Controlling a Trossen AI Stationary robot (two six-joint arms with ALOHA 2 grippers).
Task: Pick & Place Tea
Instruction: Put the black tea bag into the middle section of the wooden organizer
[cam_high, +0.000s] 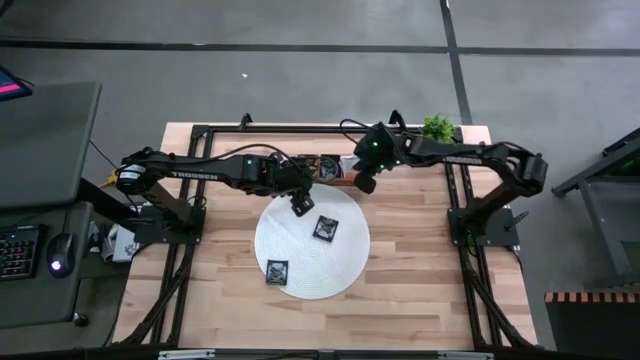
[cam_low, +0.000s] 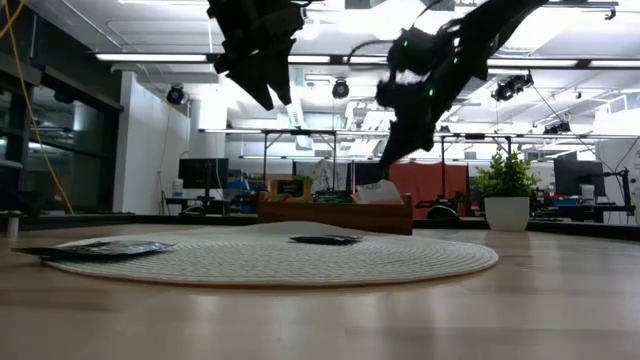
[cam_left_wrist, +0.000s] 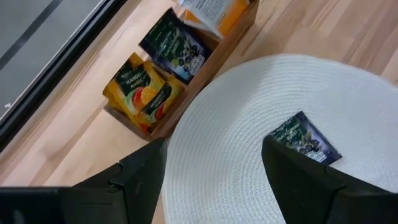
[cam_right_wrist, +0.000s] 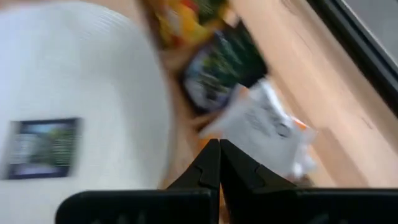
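- Left pincer (cam_high: 300, 208), fingers apart and empty, hangs over the white mat (cam_high: 345, 265)'s 11 o'clock rim; a black sachet (cam_high: 325, 229) lies just at its 4 o'clock
- Second black sachet (cam_high: 277, 271) at the mat's 7 o'clock
- Right pincer (cam_high: 364, 184), fingers together, empty, by the tray (cam_high: 328, 168)

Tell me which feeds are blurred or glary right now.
Right wrist view: motion-smeared, the tray's sachets unreadable. Left wrist view: sharp, the black sachet on the white mat is crisp. Low view: ceiling strip lights glare, arms silhouetted. High view: even, soft shadows.
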